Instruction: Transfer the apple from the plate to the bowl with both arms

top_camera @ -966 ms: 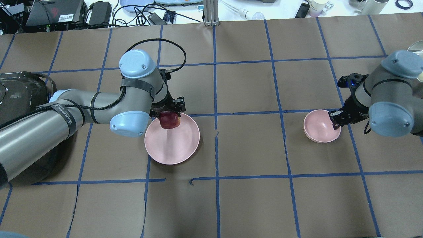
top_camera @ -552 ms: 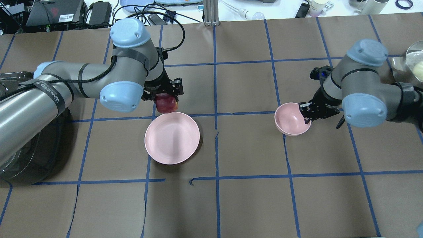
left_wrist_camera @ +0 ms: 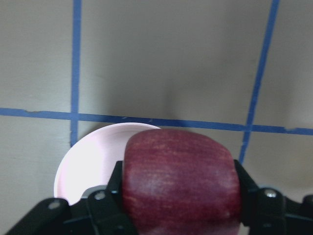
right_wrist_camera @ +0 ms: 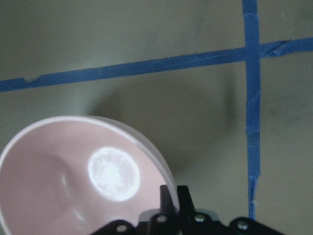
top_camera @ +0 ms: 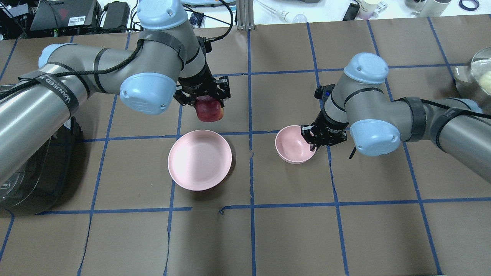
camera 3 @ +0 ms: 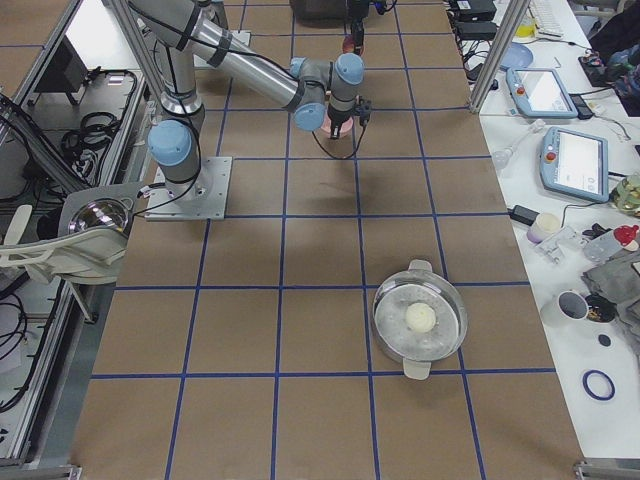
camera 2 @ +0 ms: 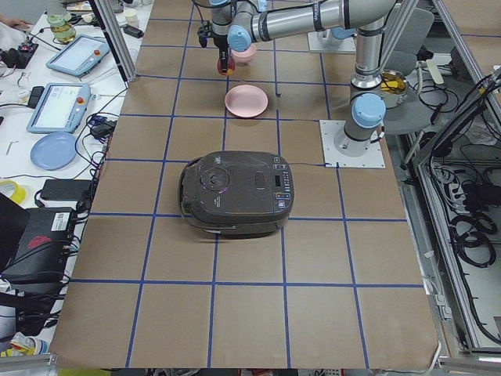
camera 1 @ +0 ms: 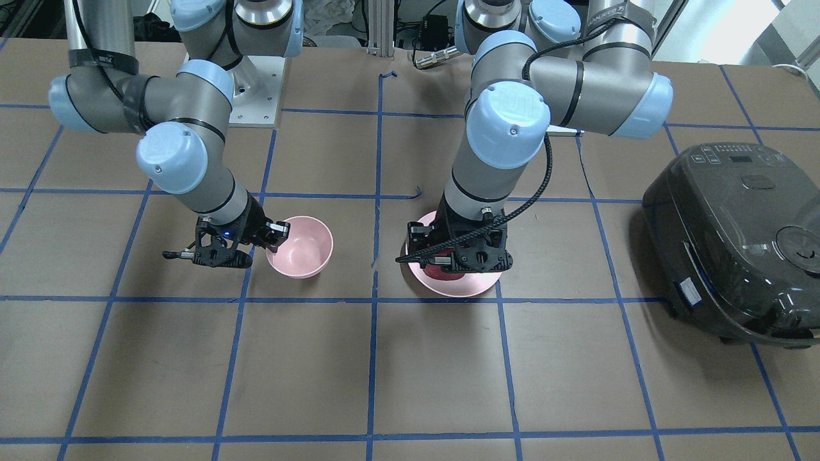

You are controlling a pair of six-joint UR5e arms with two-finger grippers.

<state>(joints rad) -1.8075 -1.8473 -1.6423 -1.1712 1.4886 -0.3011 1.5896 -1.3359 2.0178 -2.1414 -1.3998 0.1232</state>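
The dark-red apple (top_camera: 209, 110) is clamped in my left gripper (top_camera: 207, 104), in the air just beyond the far rim of the pale-pink plate (top_camera: 199, 168). In the left wrist view the apple (left_wrist_camera: 181, 181) fills the gap between the fingers, with the plate's edge (left_wrist_camera: 90, 156) below. My right gripper (top_camera: 312, 141) is shut on the right rim of the small pink bowl (top_camera: 292, 145), which is right of the plate. The right wrist view shows the pinched rim of the bowl (right_wrist_camera: 73, 176), which holds nothing. The front view shows the bowl (camera 1: 301, 246) and the plate (camera 1: 448, 286).
A black rice cooker (camera 1: 737, 237) sits at the table's left end, also in the overhead view (top_camera: 23, 184). A metal pot with a glass lid (top_camera: 479, 73) stands at the far right. Cables and devices lie beyond the table's far edge.
My left gripper has lifted the apple off the plate and moved it away and to the right. My right gripper has carried the bowl left, to just right of the plate.
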